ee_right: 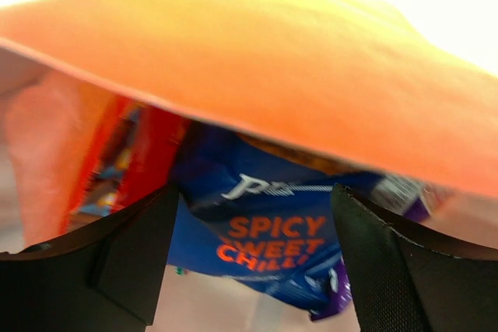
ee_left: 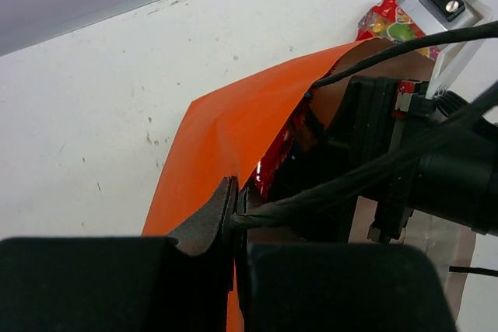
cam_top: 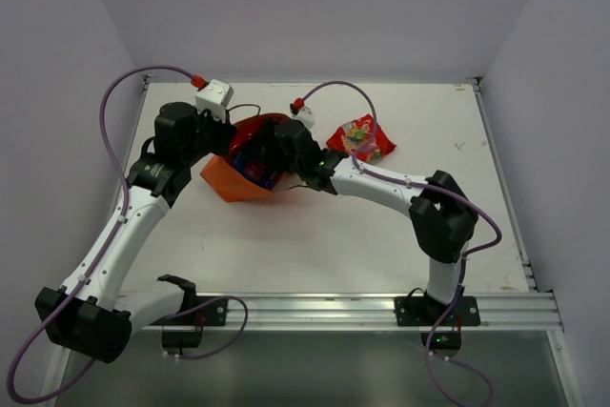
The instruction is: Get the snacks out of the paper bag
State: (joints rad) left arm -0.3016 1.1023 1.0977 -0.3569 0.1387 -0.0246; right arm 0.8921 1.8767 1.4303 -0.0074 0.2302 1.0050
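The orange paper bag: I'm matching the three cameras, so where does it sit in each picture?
Top external: paper bag left of centre, between the two wrists.
Left wrist: it slants across the middle, rising to the right.
Right wrist: it spans the top as an orange flap.
Shared landmark: the right gripper, open, reaching into the bag's mouth.

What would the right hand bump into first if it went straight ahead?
Most likely the blue snack packet with orange SPICY SWEET lettering. It lies straight ahead of the open right hand, framed by its two fingers, under the top of the orange paper bag. How far ahead it lies is hard to judge.
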